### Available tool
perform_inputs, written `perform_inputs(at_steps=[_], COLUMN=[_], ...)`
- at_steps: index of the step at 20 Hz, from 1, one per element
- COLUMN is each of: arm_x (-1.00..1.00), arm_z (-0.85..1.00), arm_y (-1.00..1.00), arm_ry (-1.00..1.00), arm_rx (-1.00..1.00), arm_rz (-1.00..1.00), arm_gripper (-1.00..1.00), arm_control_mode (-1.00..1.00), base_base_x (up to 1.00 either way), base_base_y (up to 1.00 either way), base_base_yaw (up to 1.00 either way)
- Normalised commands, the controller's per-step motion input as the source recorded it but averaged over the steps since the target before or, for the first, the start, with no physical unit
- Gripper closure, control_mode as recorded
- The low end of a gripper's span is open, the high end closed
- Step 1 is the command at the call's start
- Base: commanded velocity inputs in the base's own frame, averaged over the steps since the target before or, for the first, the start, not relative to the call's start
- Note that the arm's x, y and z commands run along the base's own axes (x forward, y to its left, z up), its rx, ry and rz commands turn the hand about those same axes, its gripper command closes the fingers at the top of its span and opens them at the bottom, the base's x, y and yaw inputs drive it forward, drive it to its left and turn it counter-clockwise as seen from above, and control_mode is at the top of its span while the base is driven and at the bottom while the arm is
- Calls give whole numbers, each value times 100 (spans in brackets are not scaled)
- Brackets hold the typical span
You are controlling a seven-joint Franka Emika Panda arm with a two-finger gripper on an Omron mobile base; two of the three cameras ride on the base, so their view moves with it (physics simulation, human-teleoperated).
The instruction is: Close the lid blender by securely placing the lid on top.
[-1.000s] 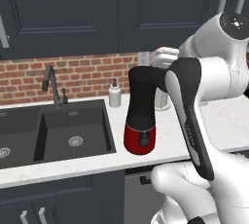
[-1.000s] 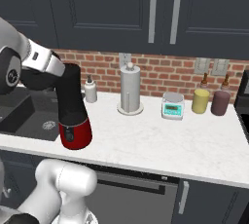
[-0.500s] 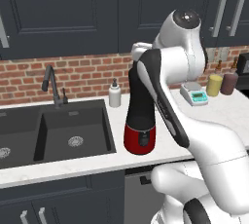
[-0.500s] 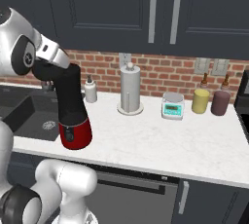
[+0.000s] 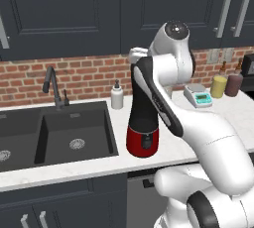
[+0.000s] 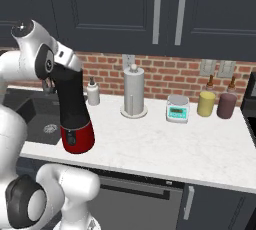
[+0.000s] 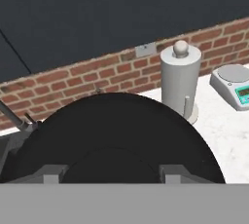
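In the hand view the lid (image 7: 114,138) is the nearest thing, a broad black disc just ahead of the gripper (image 7: 113,172), whose jaws stand wide apart with a grey pad showing at each side of the disc's lower edge. That looks like a grip on the lid, though the contact itself is hidden. Judged from this, the lid is carried and brought over the jar, and what is left is to seat it squarely and let go; whether it already rests on the rim cannot be told.

The blender (image 5: 143,118) stands on the counter (image 6: 165,149) near its front edge, just beside the sink (image 5: 64,133), its red base clear in both base views. In the left base view the arm covers the jar's top; in the right base view the hand sits right at the top of the jar, so the rim is hidden there too.

Farther back, the right base view shows the paper-towel roll (image 6: 133,93), the kitchen scale (image 6: 178,109) and two jars (image 6: 216,104) by the brick wall (image 6: 165,71). The left base view gives the tap (image 5: 53,87), and a soap bottle (image 5: 117,96) stands behind the blender.
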Motion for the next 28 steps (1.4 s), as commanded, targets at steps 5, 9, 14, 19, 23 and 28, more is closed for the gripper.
perform_inputs(at_steps=[5, 9, 14, 19, 23, 28], arm_x=[75, 26, 0, -17, -16, -20], arm_z=[-1, -31, -59, -71, -73, -84], arm_y=[3, 9, 26, 21, 15, 9], arm_ry=[0, -1, -5, -1, -3, 1], arm_rx=[0, 0, -2, 0, 0, 0], arm_rz=[0, 0, 0, 2, 2, 4], arm_gripper=[100, 100, 100, 100, 100, 100], arm_control_mode=[-100, -100, -100, -100, -100, -100], base_base_x=[0, 0, 0, 0, 0, 0], base_base_y=[0, 0, 0, 0, 0, 0], base_base_yaw=[0, 0, 0, 0, 0, 0])
